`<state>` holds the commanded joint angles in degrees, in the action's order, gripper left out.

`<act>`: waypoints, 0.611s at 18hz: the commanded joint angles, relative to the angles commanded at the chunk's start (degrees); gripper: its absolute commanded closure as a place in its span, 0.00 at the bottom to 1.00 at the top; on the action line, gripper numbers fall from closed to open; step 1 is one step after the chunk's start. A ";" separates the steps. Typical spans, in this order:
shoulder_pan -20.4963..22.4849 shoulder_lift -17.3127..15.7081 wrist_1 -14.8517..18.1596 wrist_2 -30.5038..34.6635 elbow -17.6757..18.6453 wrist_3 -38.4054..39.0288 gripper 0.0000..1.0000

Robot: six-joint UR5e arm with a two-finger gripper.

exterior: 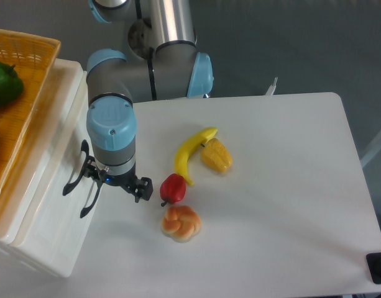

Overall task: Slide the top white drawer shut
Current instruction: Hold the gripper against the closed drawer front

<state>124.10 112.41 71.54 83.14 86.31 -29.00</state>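
At my three o'clock a red pepper [173, 187] and a bread roll [181, 223] crowd the counter [289, 211], the top white drawer [50, 205] walls my nine o'clock, and bare room lies toward six o'clock.

White table [283, 205] with rounded corners fills most of view. Dark grey floor [302, 43] behind and right of it. Small black object [380, 268] at near right edge, partly cut off. Pale strut [375, 149] at right edge. Even light, soft shadows.
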 joint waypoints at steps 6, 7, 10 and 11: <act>0.17 -0.09 0.09 -0.61 -0.09 0.00 0.00; 0.18 -0.09 0.09 -0.96 -0.09 0.00 0.00; 0.18 -0.09 0.17 -1.67 0.00 0.00 0.00; 0.18 -0.09 0.18 -1.93 0.00 0.00 0.00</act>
<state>124.28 112.32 71.72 81.21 86.31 -29.00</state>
